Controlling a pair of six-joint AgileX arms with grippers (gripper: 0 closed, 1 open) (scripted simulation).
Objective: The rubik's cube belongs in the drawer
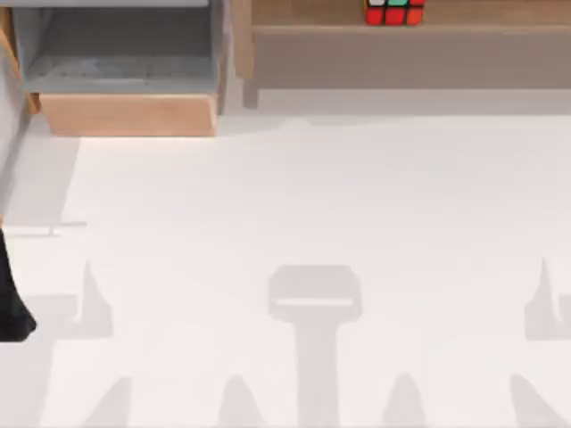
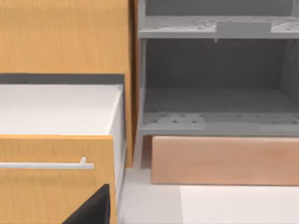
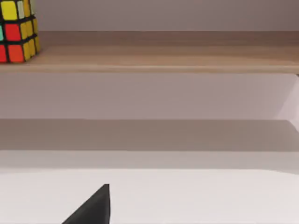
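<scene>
The rubik's cube (image 1: 393,11) sits on the long tan shelf unit (image 1: 401,49) at the table's far right; in the right wrist view the rubik's cube (image 3: 16,30) shows red, yellow and orange stickers on the shelf's top board. The drawer (image 1: 129,114) stands pulled out at the far left, its white floor bare behind the orange front. From the left wrist the drawer (image 2: 224,161) is on the left. My left arm (image 1: 13,303) rests at the left edge. A dark tip of the left gripper (image 2: 93,210) and of the right gripper (image 3: 93,207) shows low, both far from the cube.
An orange wooden cabinet (image 2: 60,37) stands beside a grey shelf unit, with the pulled-out drawer (image 2: 51,177) that has a white inside and a metal handle. The white table (image 1: 312,205) stretches in front of both units, crossed by grey shadows of the arms.
</scene>
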